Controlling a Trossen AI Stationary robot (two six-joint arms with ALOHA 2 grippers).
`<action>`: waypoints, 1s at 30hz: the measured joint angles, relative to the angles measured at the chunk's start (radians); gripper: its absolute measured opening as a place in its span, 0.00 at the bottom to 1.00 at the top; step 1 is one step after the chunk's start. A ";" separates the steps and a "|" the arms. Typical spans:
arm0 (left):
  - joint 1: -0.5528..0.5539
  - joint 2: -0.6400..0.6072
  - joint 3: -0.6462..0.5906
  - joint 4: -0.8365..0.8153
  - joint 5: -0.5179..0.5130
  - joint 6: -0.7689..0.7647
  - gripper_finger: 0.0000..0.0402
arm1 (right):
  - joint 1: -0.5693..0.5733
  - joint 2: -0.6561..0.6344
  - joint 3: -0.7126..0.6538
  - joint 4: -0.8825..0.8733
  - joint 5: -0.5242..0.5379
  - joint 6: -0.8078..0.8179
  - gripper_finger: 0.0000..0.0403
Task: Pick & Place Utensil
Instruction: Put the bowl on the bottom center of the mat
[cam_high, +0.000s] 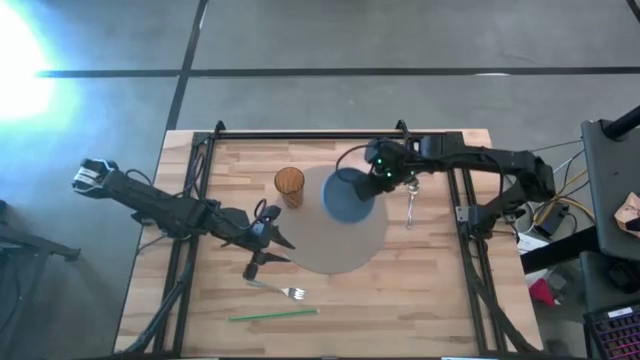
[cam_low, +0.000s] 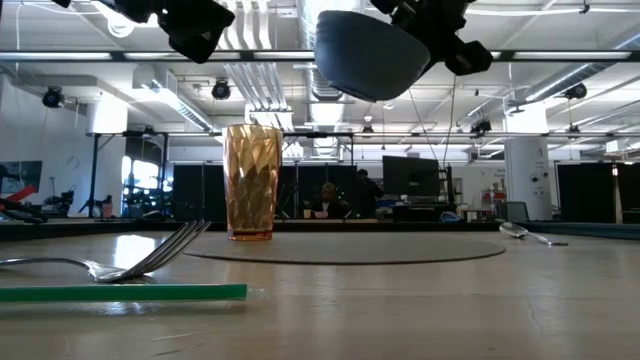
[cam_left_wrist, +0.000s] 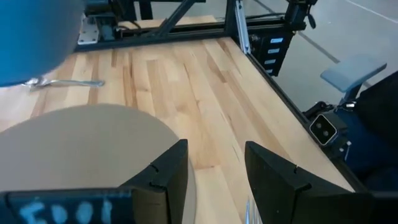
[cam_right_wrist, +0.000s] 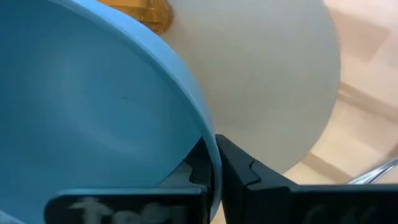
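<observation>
The fork (cam_high: 281, 290) lay flat on the surface (cam_high: 440, 300), long axis across it, tines toward the right arm's side, just beside the green straw (cam_high: 273, 314). The left end effector (cam_high: 266, 250) hung above it, fingers apart. The right end effector (cam_high: 383, 178), clamped on the blue bowl (cam_high: 349, 195), held it above the round mat (cam_high: 345, 245)

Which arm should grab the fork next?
Left. Its gripper hangs open well above the fork, empty. The right gripper is shut on the blue bowl, held up over the mat, farther from the fork.

The left gripper (cam_high: 262, 262) hangs high with jaws seemingly parted, while the right gripper (cam_high: 372, 183) is also raised, jaws clamped.
</observation>
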 joint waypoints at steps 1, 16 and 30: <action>0.000 0.000 0.000 -0.005 0.000 -0.001 0.38 | -0.012 0.000 0.000 0.000 -0.016 0.009 0.02; 0.000 -0.001 0.000 -0.058 0.000 -0.006 0.38 | -0.040 0.153 0.000 -0.006 -0.204 -0.026 0.02; 0.000 -0.001 0.000 -0.078 0.000 -0.015 0.38 | -0.027 0.258 0.000 -0.007 -0.204 -0.082 0.02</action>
